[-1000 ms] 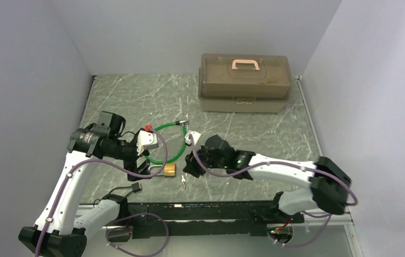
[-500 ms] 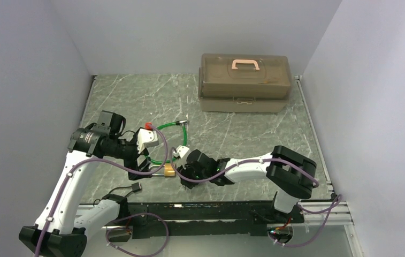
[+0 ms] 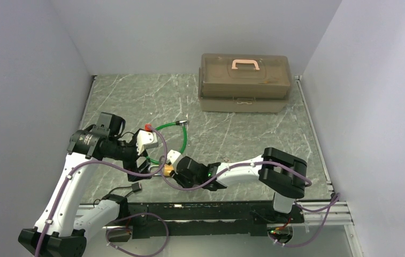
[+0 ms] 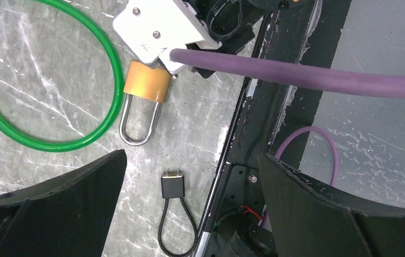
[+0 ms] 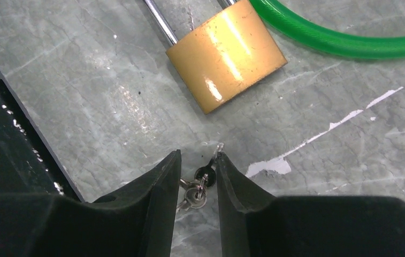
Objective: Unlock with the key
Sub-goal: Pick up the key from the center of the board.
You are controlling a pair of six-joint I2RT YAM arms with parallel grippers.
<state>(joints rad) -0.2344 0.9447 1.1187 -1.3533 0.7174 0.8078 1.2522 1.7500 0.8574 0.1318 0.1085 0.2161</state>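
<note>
The key (image 5: 197,188), one of a small bunch of thin silver-metal keys with a dark piece among them, lies on the grey marbled table (image 5: 109,107) between the fingers of the right gripper (image 5: 198,158), set back from the tips. The jaws stand narrow, close on either side of the bunch; whether they pinch it cannot be told. Just ahead of the fingertips lies the brass padlock with silver shackle (image 5: 227,61), flat, base end toward the tool, a short carry to the keyhole by my judgement. A green plastic-coated cable loop (image 5: 339,43) lies beyond. The left gripper (image 4: 190,158) hangs wide and empty, padlock ahead of it, judged ready to steady it.
</note>
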